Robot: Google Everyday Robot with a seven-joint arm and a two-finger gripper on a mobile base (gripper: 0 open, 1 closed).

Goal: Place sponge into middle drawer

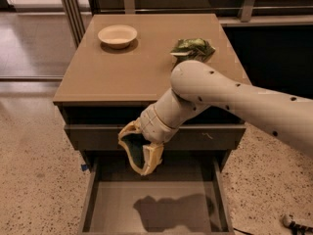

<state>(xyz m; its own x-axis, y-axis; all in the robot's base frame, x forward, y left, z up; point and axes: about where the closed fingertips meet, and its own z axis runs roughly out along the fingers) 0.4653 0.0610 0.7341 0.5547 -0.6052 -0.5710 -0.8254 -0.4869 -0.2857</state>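
Directly beneath the hand [144, 166], which pinches the sponge [132, 151] with its long axis near vertical, lies the bare floor of the pulled-out middle drawer [107, 204], so by my reading the release needs only a short descent, no sideways shift.

My hand [142, 167] hangs fingers-down over the back part of the open drawer, gripping the small, dark green-faced scouring sponge [133, 151]. The sponge stands on edge between my two pale fingers, clear of the drawer floor. Only its green side shows; the fingers cover the rest. Below it, the wide, shallow grey-brown middle drawer [112, 202] is pulled well out towards the camera. It has a plain flat floor and thin side walls to left and right. A dark shadow lies across the floor near its middle.
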